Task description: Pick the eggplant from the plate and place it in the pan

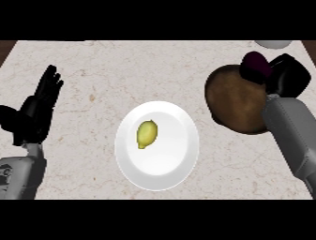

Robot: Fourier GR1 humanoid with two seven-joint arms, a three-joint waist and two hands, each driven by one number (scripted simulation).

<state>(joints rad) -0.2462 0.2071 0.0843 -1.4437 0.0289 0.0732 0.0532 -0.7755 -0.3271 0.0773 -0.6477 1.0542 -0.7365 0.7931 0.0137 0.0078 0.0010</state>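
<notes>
The right forearm rises to two o'clock, where the right hand curls round the dark eggplant above the brown pan. It looks light, smooth, slippery; grip mid-body. The left hand rests spread at nine o'clock; a lemon stays on the plate.

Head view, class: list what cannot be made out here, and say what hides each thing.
- Eggplant: only its dark purple top shows; the right hand covers the rest.
- Right hand's fingers: hidden behind the hand's own back.
- Pan: its right side lies under the right forearm; no handle shows.
- Pale object: cut off by the top edge, unidentifiable.
</notes>
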